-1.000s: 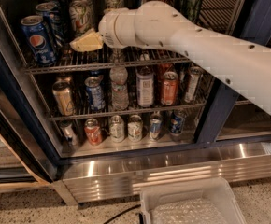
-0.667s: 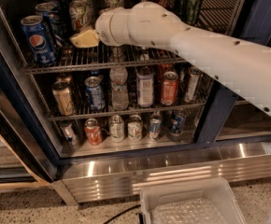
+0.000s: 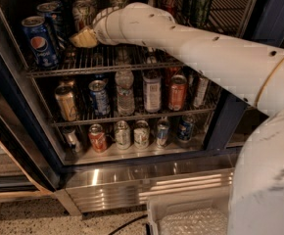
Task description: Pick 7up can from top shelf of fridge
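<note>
My gripper (image 3: pixel 84 37) is inside the fridge (image 3: pixel 228 124), low over the top shelf (image 3: pixel 107 65), just right of the Pepsi can (image 3: pixel 39 40). I cannot tell how my jaws stand, or whether they hold anything. The 7up can (image 3: pixel 83 12) stands right of the Pepsi can, just behind my gripper, crowded by other cans. I judge the risk to be a sideways nudge toppling a neighbour, or closing on the wrong can. The racks (image 3: pixel 132 116) below the Pepsi can hold more cans and a bottle (image 3: pixel 125 89).
</note>
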Robot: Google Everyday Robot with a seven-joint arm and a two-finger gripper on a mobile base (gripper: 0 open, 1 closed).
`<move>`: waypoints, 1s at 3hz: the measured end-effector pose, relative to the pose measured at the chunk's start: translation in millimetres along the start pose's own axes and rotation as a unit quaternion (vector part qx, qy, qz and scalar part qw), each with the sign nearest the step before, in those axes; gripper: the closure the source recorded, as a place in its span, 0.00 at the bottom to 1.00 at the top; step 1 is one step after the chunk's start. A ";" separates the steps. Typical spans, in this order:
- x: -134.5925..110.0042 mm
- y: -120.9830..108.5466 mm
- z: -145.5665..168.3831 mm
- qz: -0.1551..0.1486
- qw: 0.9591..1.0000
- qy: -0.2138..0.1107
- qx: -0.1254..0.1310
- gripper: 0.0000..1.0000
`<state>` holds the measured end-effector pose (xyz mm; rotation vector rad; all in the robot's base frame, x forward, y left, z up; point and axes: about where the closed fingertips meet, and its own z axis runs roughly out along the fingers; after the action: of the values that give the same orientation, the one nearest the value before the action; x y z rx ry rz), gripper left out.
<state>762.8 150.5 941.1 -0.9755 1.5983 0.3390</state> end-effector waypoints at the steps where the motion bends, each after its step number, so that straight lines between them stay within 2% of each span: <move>1: 3.5 -2.2 1.2 0.005 1.000 0.004 0.003 0.39; 3: 11.0 -4.5 0.5 0.019 1.000 0.010 0.007 0.87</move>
<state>766.6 143.7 932.2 -0.9409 1.6369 0.3454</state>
